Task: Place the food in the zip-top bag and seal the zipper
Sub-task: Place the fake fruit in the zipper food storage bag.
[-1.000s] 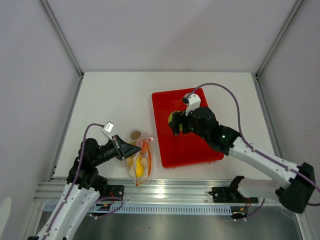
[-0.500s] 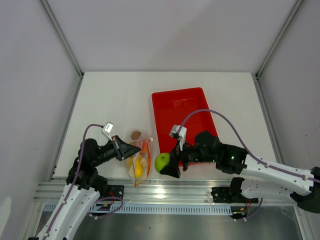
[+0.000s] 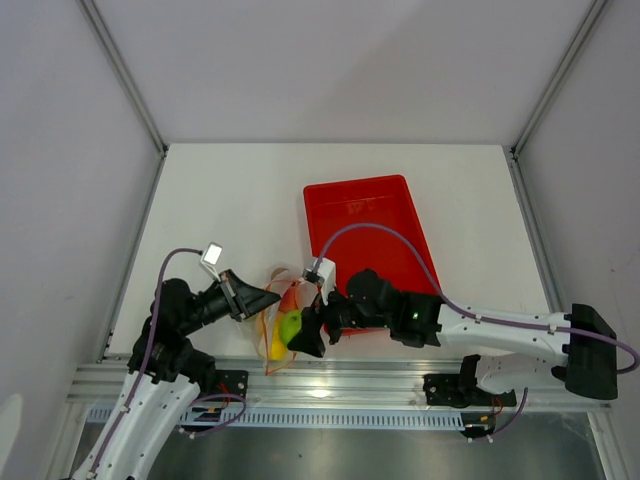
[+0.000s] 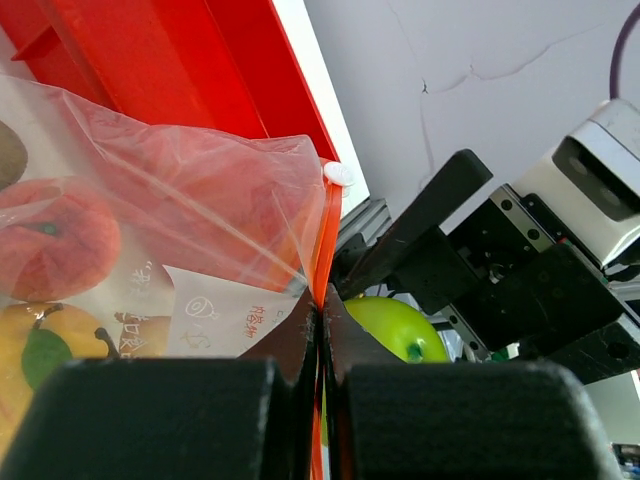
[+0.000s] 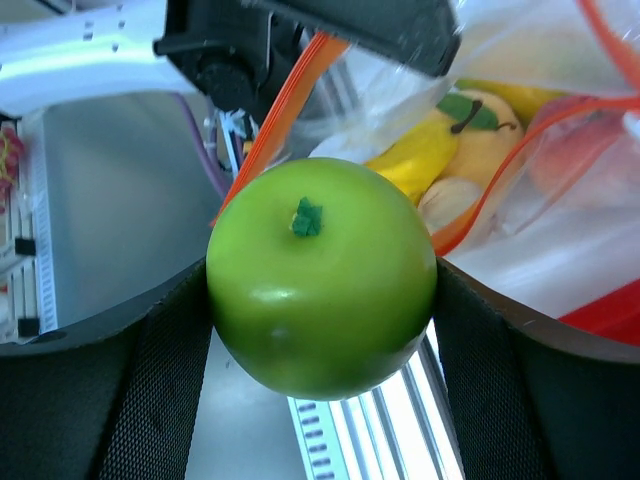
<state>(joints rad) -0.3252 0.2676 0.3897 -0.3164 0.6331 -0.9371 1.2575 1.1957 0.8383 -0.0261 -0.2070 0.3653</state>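
The clear zip-top bag (image 3: 279,304) lies at the table's near edge with several toy fruits inside: a peach (image 4: 50,245), a yellow pear-like piece (image 4: 40,345) and others. My left gripper (image 3: 263,299) is shut on the bag's orange-red zipper (image 4: 328,235) and holds the mouth up. My right gripper (image 3: 303,337) is shut on the green apple (image 3: 290,326) and holds it right at the bag's mouth. The apple fills the right wrist view (image 5: 320,275), with the zipper (image 5: 280,120) and the yellow fruit (image 5: 470,125) just behind it. It also shows in the left wrist view (image 4: 395,325).
A red rectangular tray (image 3: 365,225) lies on the table right of the bag, with no fruit showing in it. The metal rail (image 3: 330,385) of the near table edge runs just below both grippers.
My right gripper has carried the green apple out of the red tray, left and towards the near edge, up to the bag's mouth. The left gripper has kept its hold on the zipper.
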